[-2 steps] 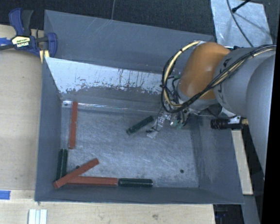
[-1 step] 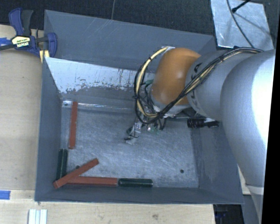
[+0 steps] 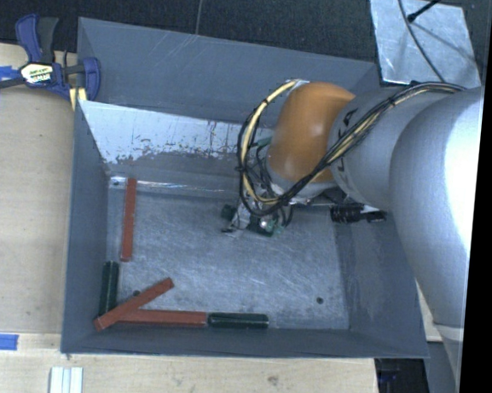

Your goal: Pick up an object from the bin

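As I look down on the grey metal bin [image 3: 239, 79] from above, the silver arm [image 3: 428, 165] reaches in from the right. An orange cover [image 3: 307, 128] sits over its wrist, with looped yellow and black cables [image 3: 252, 141] running around it.

The claw [image 3: 248, 221] is low over the bin floor, near the back wall and about midway across. It appears as a small dark cluster under the cover. I cannot tell whether it is clenched or released, and I cannot make out anything gripped in it.

The things I could pick are five thin sticks, all well apart from the claw. A reddish-brown stick [image 3: 128, 220] lies along the left side of the floor, pointing front to back. Just in front of it, a dark green stick [image 3: 110, 286] lies in the same direction.

In the front left corner, a slanted reddish-brown stick [image 3: 138, 300] and a level reddish-brown stick [image 3: 171, 317] meet at their left ends in a narrow V. The slanted one seems to cross the lower end of the green stick. A second dark green stick [image 3: 238, 321] lies along the front wall, end to end with the level one.
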{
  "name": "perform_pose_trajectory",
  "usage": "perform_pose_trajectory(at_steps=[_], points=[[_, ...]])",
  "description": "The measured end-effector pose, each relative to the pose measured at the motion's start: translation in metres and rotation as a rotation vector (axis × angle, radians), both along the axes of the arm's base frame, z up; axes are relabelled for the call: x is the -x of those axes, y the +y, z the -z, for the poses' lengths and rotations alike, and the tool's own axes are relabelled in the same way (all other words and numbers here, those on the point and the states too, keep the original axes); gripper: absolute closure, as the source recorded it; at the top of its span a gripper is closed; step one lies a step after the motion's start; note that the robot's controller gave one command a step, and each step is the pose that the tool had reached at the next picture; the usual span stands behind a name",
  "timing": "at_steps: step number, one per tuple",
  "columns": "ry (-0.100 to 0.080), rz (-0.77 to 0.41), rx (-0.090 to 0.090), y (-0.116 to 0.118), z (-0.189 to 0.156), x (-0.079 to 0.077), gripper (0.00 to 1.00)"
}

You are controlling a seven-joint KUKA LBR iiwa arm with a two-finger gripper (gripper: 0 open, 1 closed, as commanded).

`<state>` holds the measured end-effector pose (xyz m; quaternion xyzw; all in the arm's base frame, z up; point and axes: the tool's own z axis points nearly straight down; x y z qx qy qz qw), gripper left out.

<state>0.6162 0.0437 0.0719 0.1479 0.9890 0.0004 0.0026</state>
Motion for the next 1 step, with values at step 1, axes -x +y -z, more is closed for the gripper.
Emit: perform_pose_trajectory(at_steps=[1], points=[[-0.004,-0.001,0.0,-0.0187,-0.139,0.0749,1.0]])
